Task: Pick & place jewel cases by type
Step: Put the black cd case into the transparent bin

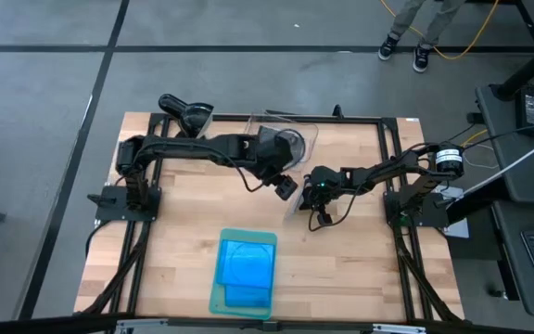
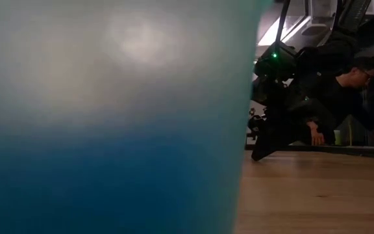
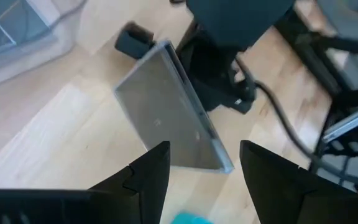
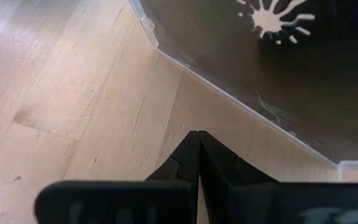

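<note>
A dark grey jewel case (image 3: 166, 106) stands tilted on one edge on the wooden table's middle (image 1: 293, 202), right in front of my right gripper. My right gripper (image 4: 197, 134) is shut and slants down to the table beside the case's lower edge (image 4: 241, 102). My left gripper (image 3: 204, 149) hangs open above the case, with the case's near corner showing in the gap between its fingers and nothing held. Blue jewel cases (image 1: 247, 263) lie stacked on the pale green tray (image 1: 219, 301) near the front edge. My right gripper's shut fingertips (image 4: 188, 155) slant down at the table, and a strip of bare wood shows between them and the case's lower edge. Whether the tilted case leans on the gripper higher up, I cannot tell.
A clear plastic bin (image 1: 286, 130) stands at the far middle of the table. In the low view, a blurred blue-green surface (image 2: 109, 130) close to the camera blocks most of the picture. A person (image 2: 343, 97) is in the room behind the table. Bare wood lies left and right of the tray.
</note>
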You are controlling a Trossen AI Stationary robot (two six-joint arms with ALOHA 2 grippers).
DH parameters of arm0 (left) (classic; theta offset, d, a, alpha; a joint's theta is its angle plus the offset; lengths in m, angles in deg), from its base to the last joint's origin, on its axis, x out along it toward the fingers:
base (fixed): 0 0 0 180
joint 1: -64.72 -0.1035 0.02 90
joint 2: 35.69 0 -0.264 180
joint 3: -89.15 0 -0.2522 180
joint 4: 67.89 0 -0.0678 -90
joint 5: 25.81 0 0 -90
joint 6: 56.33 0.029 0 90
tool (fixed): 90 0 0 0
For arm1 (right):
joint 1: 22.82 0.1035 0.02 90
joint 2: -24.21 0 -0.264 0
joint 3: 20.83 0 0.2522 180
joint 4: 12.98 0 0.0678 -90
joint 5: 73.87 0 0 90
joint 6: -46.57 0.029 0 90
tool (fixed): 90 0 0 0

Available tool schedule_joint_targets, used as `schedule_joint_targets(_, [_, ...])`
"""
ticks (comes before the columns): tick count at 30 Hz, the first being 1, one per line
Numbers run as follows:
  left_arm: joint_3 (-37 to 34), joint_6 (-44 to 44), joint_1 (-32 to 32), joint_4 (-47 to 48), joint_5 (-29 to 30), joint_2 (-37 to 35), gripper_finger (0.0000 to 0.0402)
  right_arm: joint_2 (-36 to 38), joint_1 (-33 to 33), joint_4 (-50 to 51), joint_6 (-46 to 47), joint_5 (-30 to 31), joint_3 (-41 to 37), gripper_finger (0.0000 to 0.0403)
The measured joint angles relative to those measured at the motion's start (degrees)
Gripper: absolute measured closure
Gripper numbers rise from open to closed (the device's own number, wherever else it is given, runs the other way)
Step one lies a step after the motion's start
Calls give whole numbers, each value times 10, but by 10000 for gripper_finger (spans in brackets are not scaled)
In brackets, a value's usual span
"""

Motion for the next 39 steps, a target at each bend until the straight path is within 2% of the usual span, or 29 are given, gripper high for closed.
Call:
schedule_joint_targets(18, [194, 9, 41, 144, 22, 130, 215, 0, 0, 0, -2, -1, 0, 393])
schedule_joint_targets(39, [206, 28, 44, 160, 17, 165, 215, 0, 0, 0, -15, -1, 0, 393])
